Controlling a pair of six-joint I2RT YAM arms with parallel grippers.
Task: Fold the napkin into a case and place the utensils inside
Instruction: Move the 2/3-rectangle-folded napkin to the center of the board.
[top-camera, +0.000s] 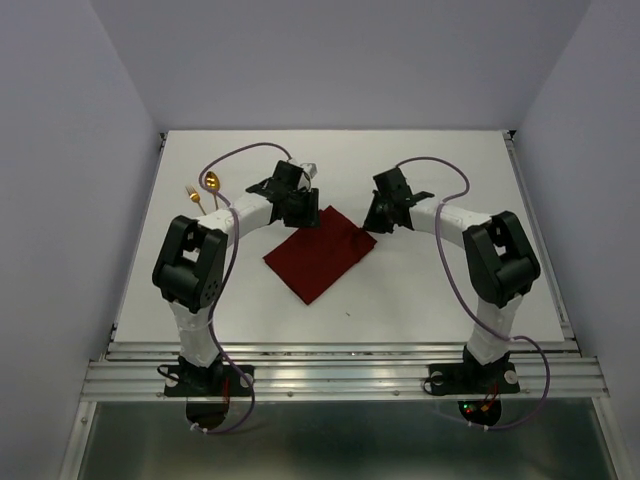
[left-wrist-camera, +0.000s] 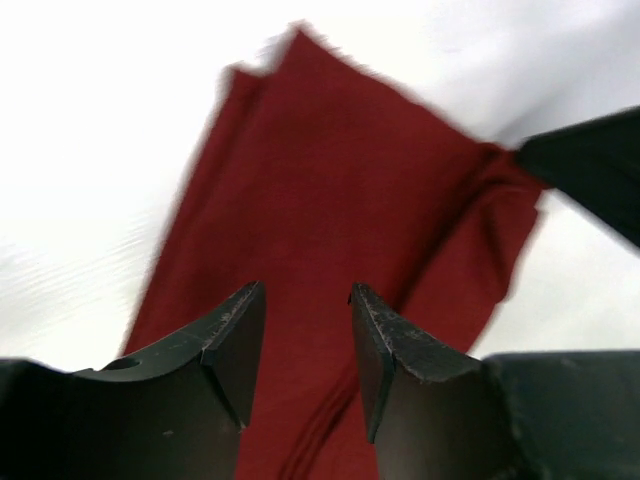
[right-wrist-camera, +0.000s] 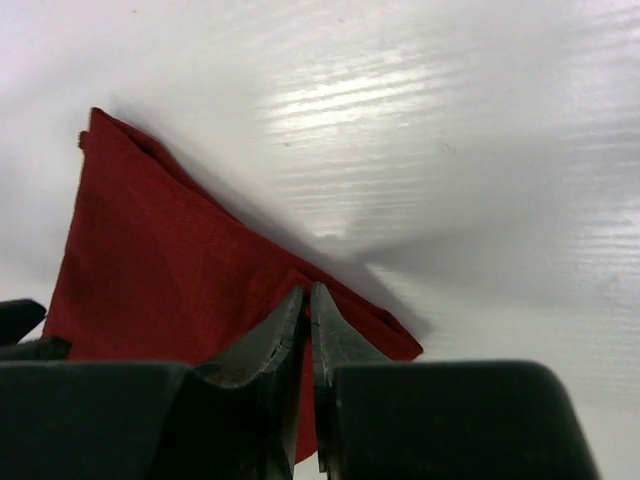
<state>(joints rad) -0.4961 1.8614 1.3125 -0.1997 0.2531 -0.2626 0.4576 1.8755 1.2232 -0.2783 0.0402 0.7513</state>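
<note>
Top external view puts the napkin (top-camera: 320, 256) in the middle of the surface (top-camera: 450, 300), ahead of the arm bases. It is a part-folded oblong, not yet a narrow case. Its long axis runs diagonally from near-left to far-right, with one short end pointing back toward the left arm's base.

At its far-right corner the right hand (right-wrist-camera: 308, 292) has its fingers pressed together on a small ridge of the cloth's edge. At the far-left corner the left hand (left-wrist-camera: 305, 300) hovers over the cloth, its fingers parted by a moderate gap and gripping nothing.

I judge the main risk to be that thin pinch. A pull could slip the edge free, or lift only the top layer and open the fold. With the left hand not pinning anything, the whole napkin could also drag and skew.

Farther off, at the far left, lie the spoon (top-camera: 211, 181) and fork (top-camera: 190, 193), close beside the left arm, where a swing could knock them.
</note>
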